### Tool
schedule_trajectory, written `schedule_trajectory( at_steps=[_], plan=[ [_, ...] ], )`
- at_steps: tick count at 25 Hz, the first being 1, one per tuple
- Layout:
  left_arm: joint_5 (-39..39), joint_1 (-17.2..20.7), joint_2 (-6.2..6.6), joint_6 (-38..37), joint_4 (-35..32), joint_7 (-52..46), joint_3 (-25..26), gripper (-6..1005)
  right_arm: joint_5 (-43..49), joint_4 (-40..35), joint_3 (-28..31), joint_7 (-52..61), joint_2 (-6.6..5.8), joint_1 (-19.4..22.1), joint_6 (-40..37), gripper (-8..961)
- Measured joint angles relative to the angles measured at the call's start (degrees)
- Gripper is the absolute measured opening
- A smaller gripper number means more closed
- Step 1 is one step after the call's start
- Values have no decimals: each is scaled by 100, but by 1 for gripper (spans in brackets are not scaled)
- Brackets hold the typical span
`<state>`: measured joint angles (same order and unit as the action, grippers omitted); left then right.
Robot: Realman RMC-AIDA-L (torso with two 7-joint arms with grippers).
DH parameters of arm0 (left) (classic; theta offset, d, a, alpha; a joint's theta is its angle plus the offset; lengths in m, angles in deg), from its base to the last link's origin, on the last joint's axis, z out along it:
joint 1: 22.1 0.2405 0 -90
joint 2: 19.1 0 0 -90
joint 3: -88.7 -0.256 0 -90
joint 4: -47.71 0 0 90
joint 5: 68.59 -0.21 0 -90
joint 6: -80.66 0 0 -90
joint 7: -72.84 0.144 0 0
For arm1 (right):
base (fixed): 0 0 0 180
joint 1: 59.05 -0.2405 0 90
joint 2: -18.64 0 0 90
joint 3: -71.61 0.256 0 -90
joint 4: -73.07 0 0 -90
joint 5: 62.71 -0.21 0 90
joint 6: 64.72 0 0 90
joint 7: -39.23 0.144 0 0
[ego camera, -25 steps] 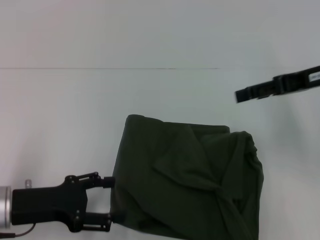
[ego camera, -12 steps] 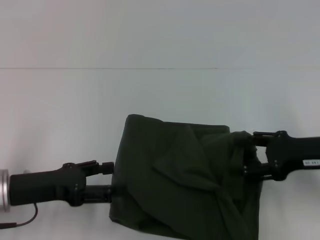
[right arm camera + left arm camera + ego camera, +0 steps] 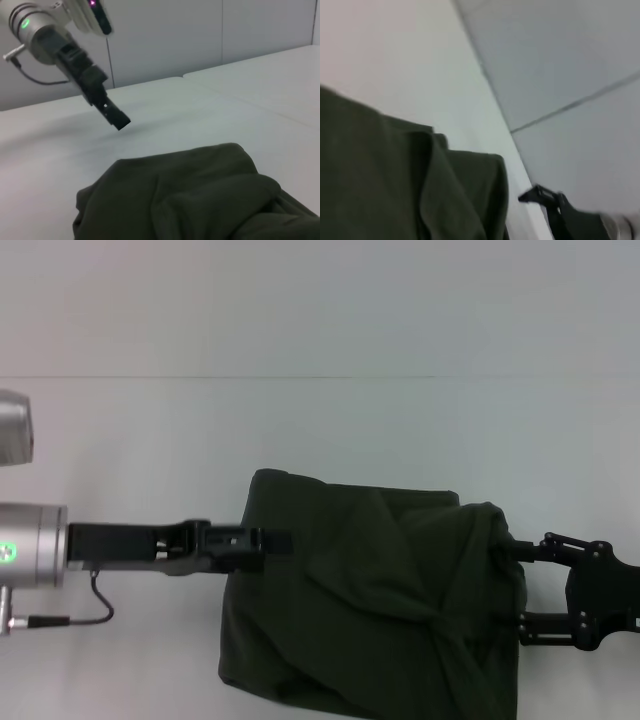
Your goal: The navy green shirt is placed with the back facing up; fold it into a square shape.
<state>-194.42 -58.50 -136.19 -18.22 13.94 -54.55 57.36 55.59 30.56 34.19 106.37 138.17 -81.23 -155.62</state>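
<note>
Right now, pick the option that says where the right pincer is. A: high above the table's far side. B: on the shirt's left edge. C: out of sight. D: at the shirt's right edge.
D: the right pincer sits open at the right edge of the navy green shirt.

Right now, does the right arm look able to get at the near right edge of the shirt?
Probably yes. The right gripper sits at the shirt's right edge with open jaws, nothing between them. The left gripper is over the opposite side, out of its way.
</note>
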Motion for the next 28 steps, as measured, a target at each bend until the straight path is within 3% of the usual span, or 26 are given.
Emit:
schedule_trajectory(
  at_steps=[10, 12, 19, 28],
  plan=[
    [-55, -317, -99, 471, 116, -1639, -263, 813, 0, 92, -9, -395, 11, 179, 115, 912],
    [-63, -402, -173, 693, 126, -1846, -425, 812, 0, 117, 1, -440, 9, 199, 122, 912],
    [-68, -586, -248, 1337, 129, -2162, -1140, 808, -3, 164, -19, -465, -4, 236, 246, 912],
    [-159, -622, -249, 1831, 303, -2383, -1224, 803, 22, 164, -17, -471, -1, 303, 250, 911]
  ],
)
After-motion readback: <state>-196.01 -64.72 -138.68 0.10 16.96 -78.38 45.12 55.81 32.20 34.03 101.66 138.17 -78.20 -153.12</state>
